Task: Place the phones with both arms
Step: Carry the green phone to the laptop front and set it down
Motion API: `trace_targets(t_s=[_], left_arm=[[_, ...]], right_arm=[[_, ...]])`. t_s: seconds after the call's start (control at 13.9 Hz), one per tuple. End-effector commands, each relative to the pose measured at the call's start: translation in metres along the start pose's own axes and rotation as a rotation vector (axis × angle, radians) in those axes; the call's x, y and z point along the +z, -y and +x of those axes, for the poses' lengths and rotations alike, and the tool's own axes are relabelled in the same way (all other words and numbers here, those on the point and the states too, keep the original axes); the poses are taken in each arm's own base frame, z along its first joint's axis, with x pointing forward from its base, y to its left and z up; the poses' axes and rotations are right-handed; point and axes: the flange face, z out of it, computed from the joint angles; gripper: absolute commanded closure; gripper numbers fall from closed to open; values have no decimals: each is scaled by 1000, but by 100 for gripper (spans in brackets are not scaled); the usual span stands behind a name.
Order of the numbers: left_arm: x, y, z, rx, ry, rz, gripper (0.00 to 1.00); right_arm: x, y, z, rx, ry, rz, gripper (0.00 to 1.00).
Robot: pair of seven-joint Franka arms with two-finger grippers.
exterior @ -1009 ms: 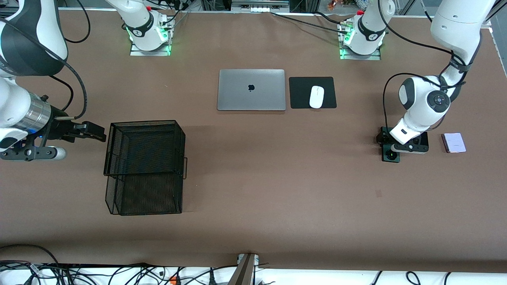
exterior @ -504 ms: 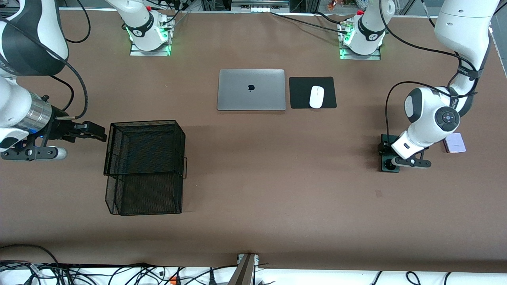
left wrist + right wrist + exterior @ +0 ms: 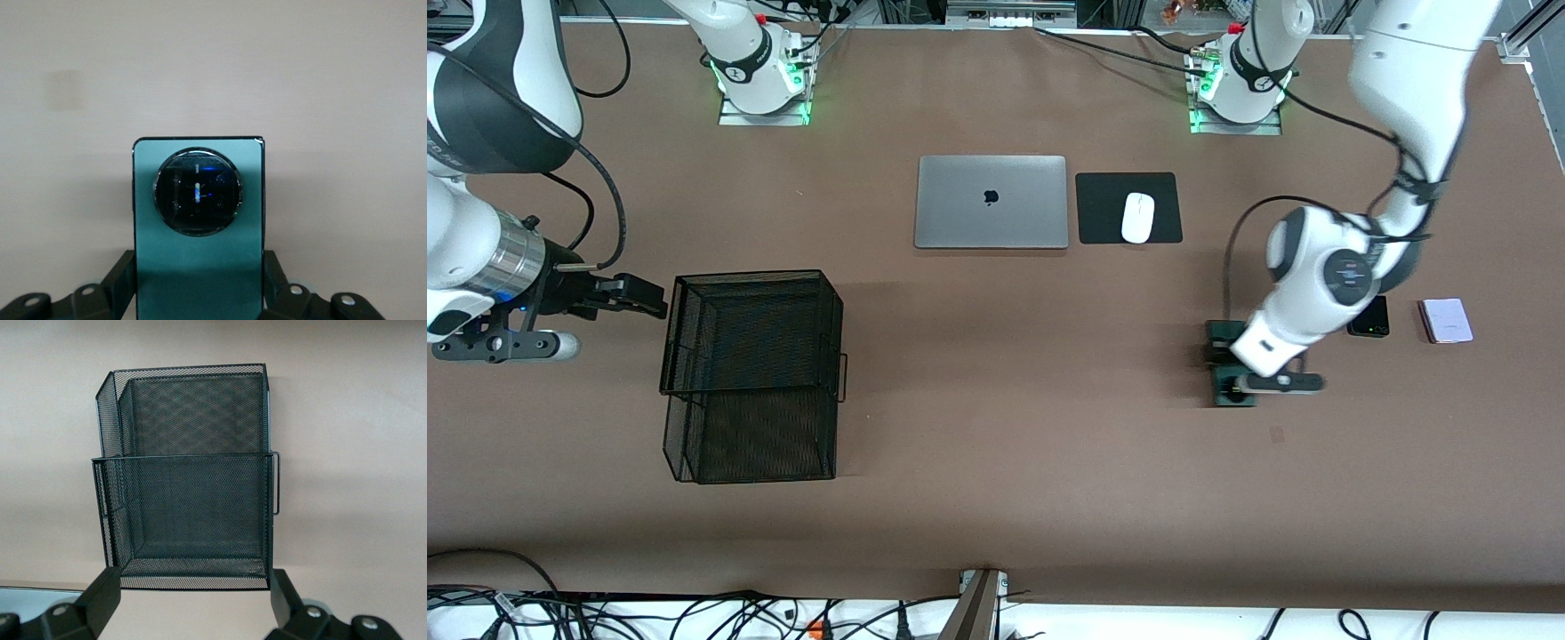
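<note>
Now, left gripper (image 3: 199,303): clamped on the long dark-green slab phone (image 3: 198,230), lifted over bare table for carrying.
Right gripper (image 3: 193,600): fingers spread, waiting beside the black wire-mesh basket (image 3: 751,373), likely the drop-off.

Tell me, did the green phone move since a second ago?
Yes. The green phone, clamped in the left gripper, has come away from the black phone, toward the basket.

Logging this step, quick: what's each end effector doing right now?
Left end effector: closed on the dark-green phone.
Right end effector: open, empty, beside the black mesh basket.
</note>
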Motion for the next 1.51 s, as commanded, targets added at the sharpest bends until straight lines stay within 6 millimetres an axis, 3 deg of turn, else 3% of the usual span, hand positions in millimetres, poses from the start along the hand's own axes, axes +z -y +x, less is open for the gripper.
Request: trace_targets(t_s=[0.0,0.29,0.5,0.65,1.01,1.3,1.37,1.44], left_arm=[[-3,-68,-2,-58,-1,-13,98],[-7,-191,-18,-156,40,0,98],[8,-278,-45,-154,23,13,98],[18,-322,-56,-149,-11,32,98],[55,-385,-71,-98,-83,76,98],[66,-408,-91,-45,-114,99,97],[67,-411,-95,-37,-113,98,95],[70,-412,-98,-31,-110,101,81]], right_arm=[[-6,-1,-1,14,0,-3,0],[-1,0,1,10,4,-12,0],[1,-1,0,11,8,-10,0],[4,0,0,10,11,-12,0],[4,1,0,8,10,-12,0],[5,1,0,8,11,-12,0],[5,0,0,10,11,-12,0],[5,0,0,10,11,-12,0]])
